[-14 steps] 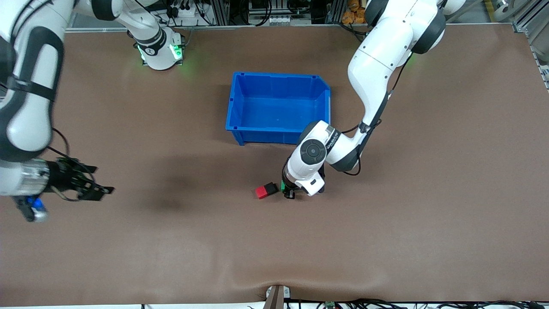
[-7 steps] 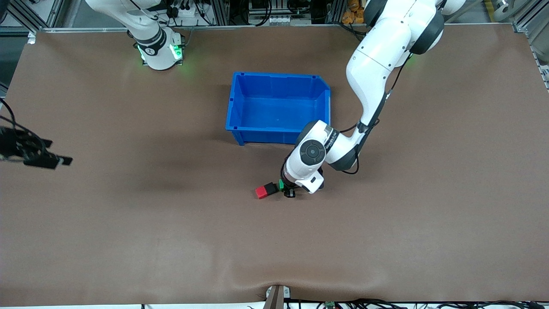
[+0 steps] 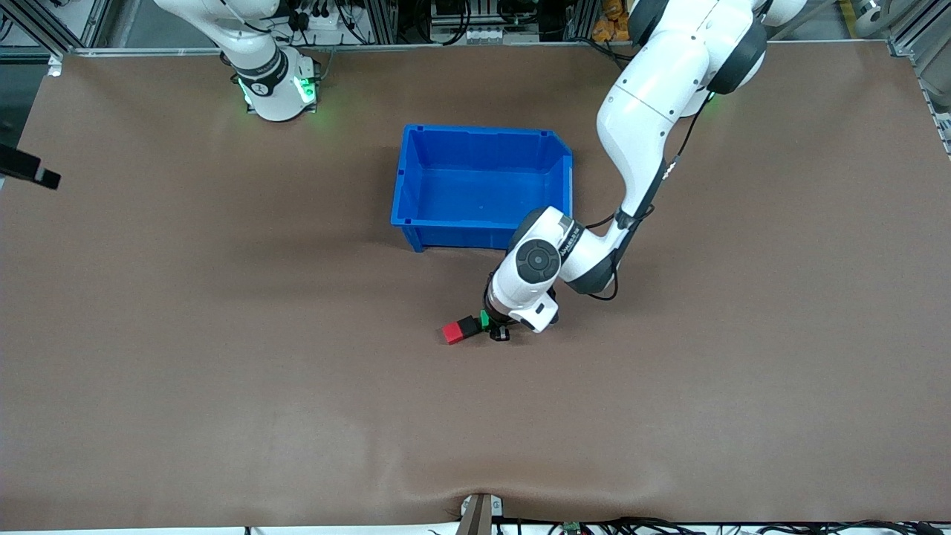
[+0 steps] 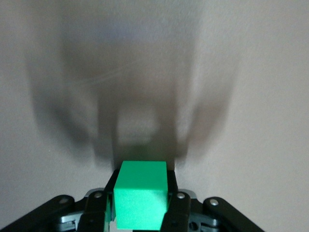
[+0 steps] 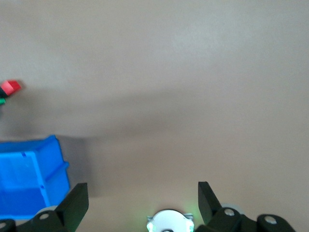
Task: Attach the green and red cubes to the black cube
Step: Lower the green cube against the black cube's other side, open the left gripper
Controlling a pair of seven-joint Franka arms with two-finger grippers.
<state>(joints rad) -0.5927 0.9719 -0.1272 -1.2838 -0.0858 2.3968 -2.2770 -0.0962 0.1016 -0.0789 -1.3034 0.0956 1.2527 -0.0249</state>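
No text can be read (arm lettering too small)

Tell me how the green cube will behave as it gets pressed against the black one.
The green cube, clamped in the left tool, keeps crisp edges and flat faces, so it is probably stiff. Being flat-sided, it should slide, not roll. The black cube and red cube look small and probably light, so they may scoot.

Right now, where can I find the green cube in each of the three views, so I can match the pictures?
Front view: the green cube shows in the left gripper, touching the black cube, nearer the camera than the blue bin.
Left wrist view: it fills the lower middle, clamped between the fingers.
Right wrist view: only a green sliver beside the red cube.
Shared landmark in the front and right wrist views: the red cube.
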